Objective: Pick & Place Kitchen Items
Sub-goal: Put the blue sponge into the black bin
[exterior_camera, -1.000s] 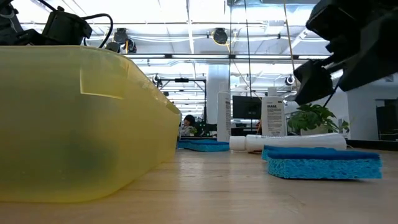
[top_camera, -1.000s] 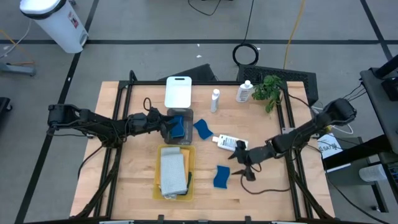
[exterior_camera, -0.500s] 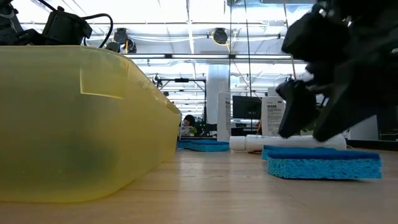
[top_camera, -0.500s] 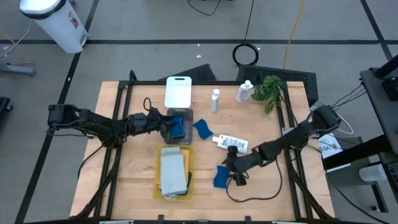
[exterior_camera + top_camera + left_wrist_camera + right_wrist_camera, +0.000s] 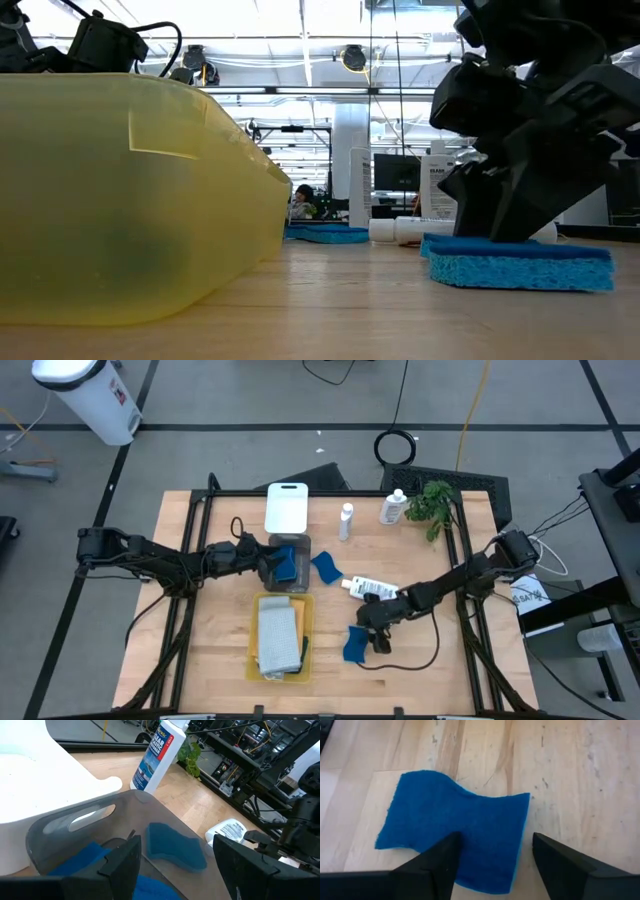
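sponges: 3, one (image 5: 356,643) | bottles: 3, one (image 5: 372,589) | trays: 3, one (image 5: 296,650)

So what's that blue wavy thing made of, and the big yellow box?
The blue sponge under the right gripper looks like soft foam: its top is fuzzy and matte, and the low view shows a rough, porous edge. The yellow tray looks like plastic, since it is smooth, a bit shiny and lets light glow through its wall. That is only how they look.
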